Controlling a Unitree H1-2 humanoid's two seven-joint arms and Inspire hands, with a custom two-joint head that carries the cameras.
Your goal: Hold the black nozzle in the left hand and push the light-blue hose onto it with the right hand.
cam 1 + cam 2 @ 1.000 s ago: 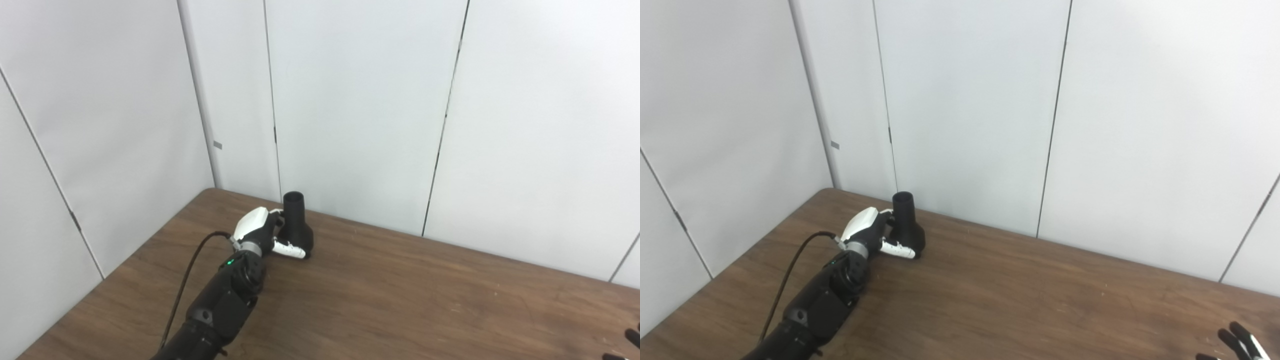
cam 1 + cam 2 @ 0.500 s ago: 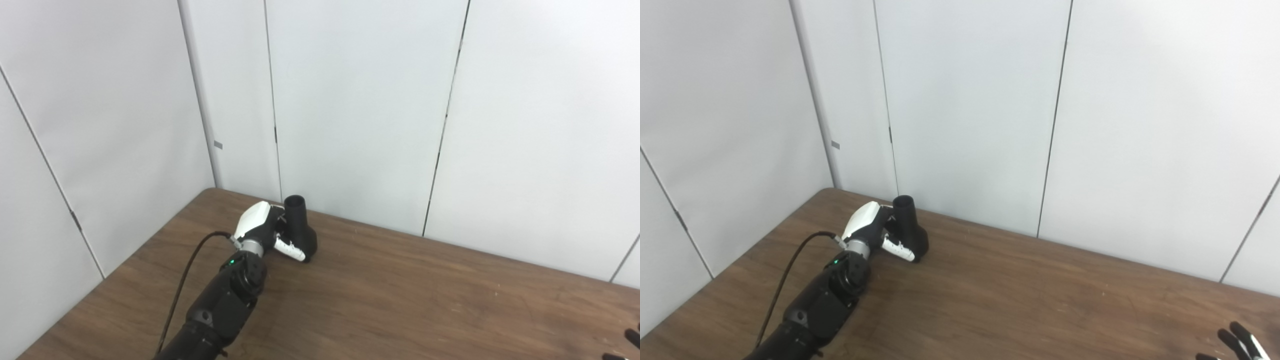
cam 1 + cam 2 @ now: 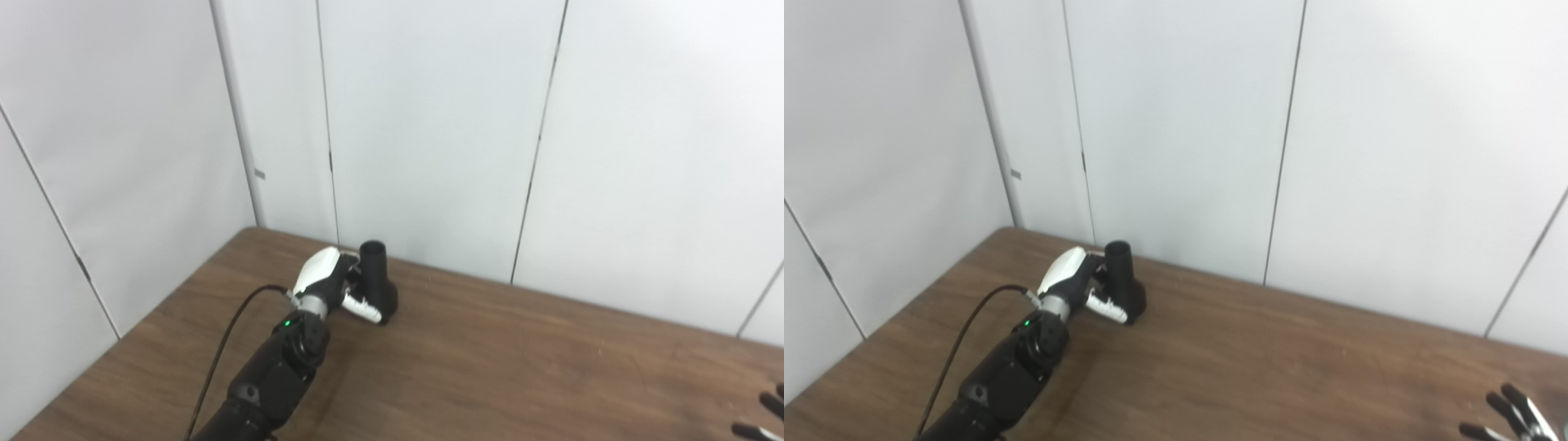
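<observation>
The black nozzle [image 3: 378, 283] stands near the table's far left corner, with its narrow open neck pointing up. My left hand [image 3: 327, 278] is wrapped around the nozzle's wide base from the left, and its white thumb lies across the front. The nozzle's base rests on or just above the wood. Only the spread dark fingertips of my right hand [image 3: 1510, 416] show, at the bottom right corner, and they hold nothing. No light-blue hose is in either view.
The brown wooden table [image 3: 520, 367] runs up to white wall panels [image 3: 429, 135] directly behind the nozzle and on the left. A black cable [image 3: 223, 343] loops along my left forearm.
My left hand has slid the nozzle a little to the right along the back wall, with its grip closing tighter. The camera has shifted slightly. More of the right fingertips now show.
</observation>
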